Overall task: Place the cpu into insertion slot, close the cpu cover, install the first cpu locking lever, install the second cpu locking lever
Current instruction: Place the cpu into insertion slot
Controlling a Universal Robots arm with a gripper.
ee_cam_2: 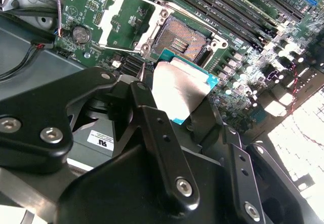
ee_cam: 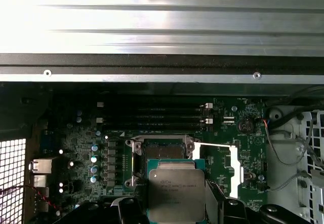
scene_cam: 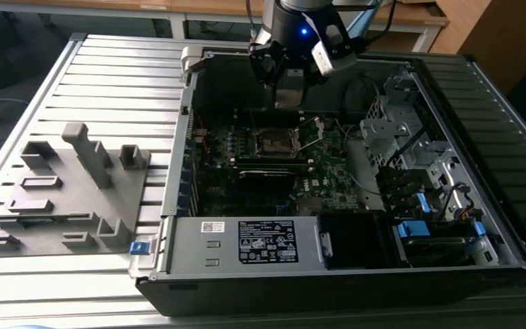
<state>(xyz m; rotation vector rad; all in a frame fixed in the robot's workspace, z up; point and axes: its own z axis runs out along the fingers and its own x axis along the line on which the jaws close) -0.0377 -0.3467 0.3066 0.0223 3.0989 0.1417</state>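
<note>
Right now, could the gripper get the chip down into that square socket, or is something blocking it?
Probably yes. The cpu cover is swung aside, the insertion slot lies bare, and the gripper holds the cpu near it, with nothing visibly between.

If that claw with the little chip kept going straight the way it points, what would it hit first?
Most likely the open insertion slot: the gripper, jaws shut on the cpu, hangs roughly over it. Depth is unclear, so the slot's metal rim may come first.
</note>
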